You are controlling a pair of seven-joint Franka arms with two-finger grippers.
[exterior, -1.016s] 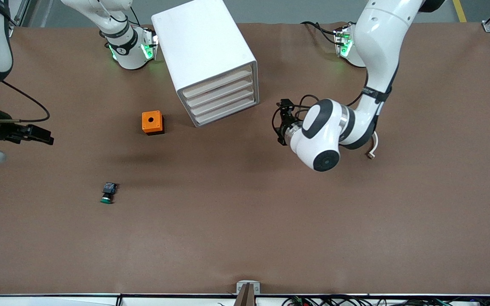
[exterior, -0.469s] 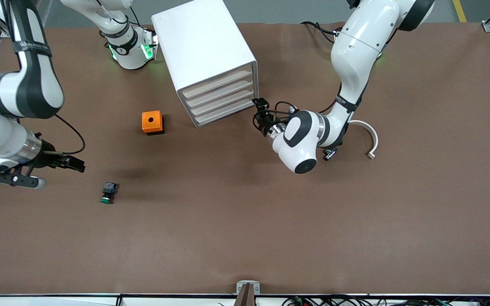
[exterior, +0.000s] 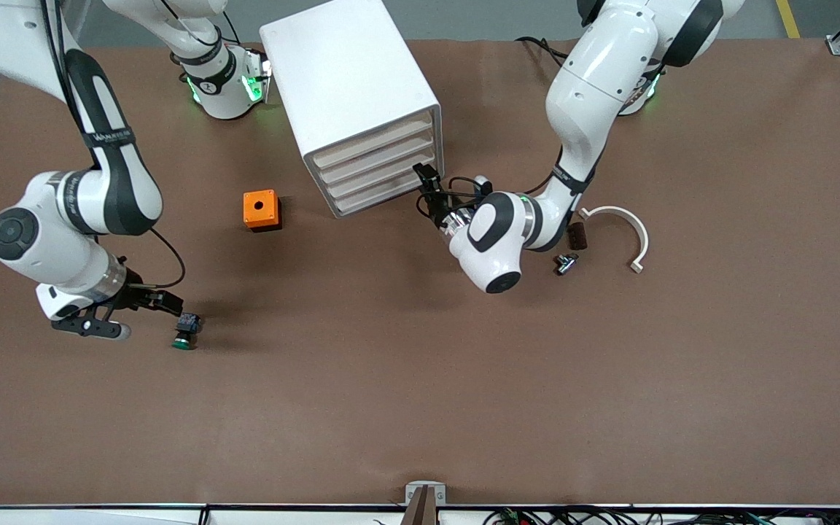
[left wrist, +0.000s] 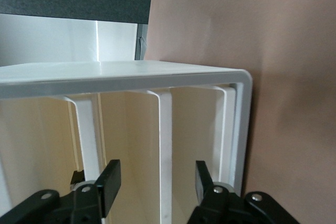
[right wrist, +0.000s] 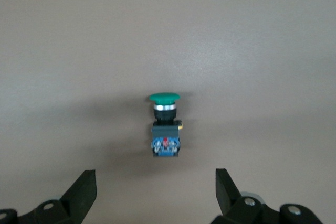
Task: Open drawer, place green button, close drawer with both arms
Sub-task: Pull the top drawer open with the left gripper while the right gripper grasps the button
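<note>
The white cabinet [exterior: 351,87] stands at the back middle, its four pale drawer fronts [exterior: 380,171] shut. My left gripper [exterior: 427,188] is open right in front of the lower drawers, at the cabinet's corner toward the left arm's end. In the left wrist view [left wrist: 156,178] its fingers straddle a white divider [left wrist: 165,145] between two drawer fronts. The green-capped button [exterior: 185,332] lies on its side on the table. My right gripper [exterior: 172,302] is open and empty just above it. In the right wrist view [right wrist: 156,192] the button [right wrist: 164,127] lies just ahead of the open jaws.
An orange box with a hole [exterior: 261,210] sits between the button and the cabinet. A white curved piece [exterior: 623,222], a small dark block [exterior: 577,235] and a small black-and-silver part [exterior: 564,262] lie by the left arm's elbow.
My right gripper has swung in from the table's edge down to the button. My left gripper has moved across to the cabinet's drawer fronts.
</note>
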